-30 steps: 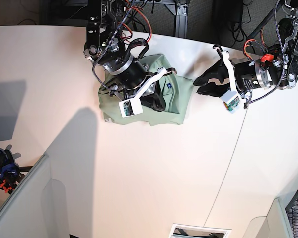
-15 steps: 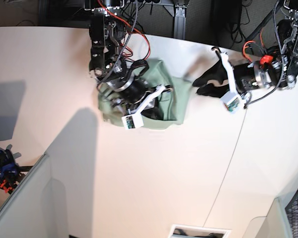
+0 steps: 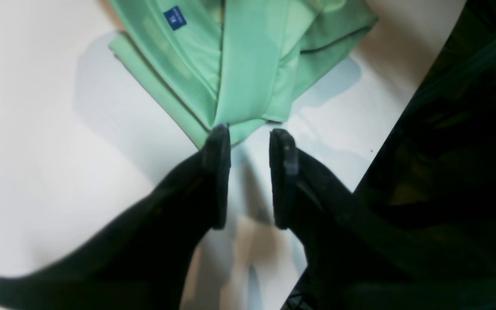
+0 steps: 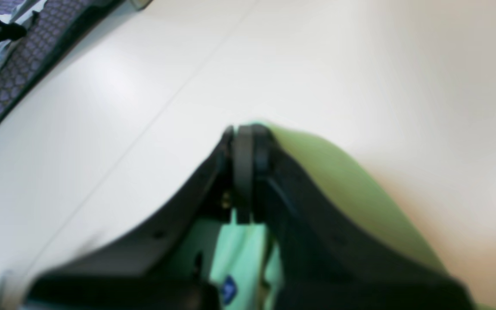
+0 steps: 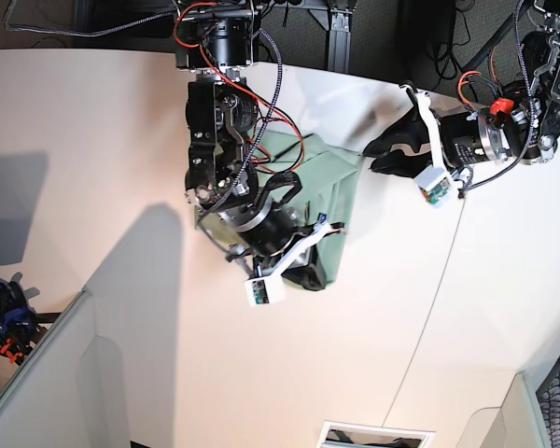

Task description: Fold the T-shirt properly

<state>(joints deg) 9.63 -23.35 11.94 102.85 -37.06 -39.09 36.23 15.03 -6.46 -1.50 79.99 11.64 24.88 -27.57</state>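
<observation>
On the base view's left I have the right pincer (image 4: 243,172) clamped on a fold of the T-shirt (image 5: 331,182), which lies bunched in several layers near the far middle of the white tabletop (image 5: 121,121). I judge the sage fabric light, limp and prone to slide on itself, so it should be taken by a hem or a stacked edge, not the loose middle. To the right, my left pincer (image 3: 250,146) stands narrowly parted and empty, its tips just at the shirt's nearest folded corner, below the blue size label (image 3: 175,18).
</observation>
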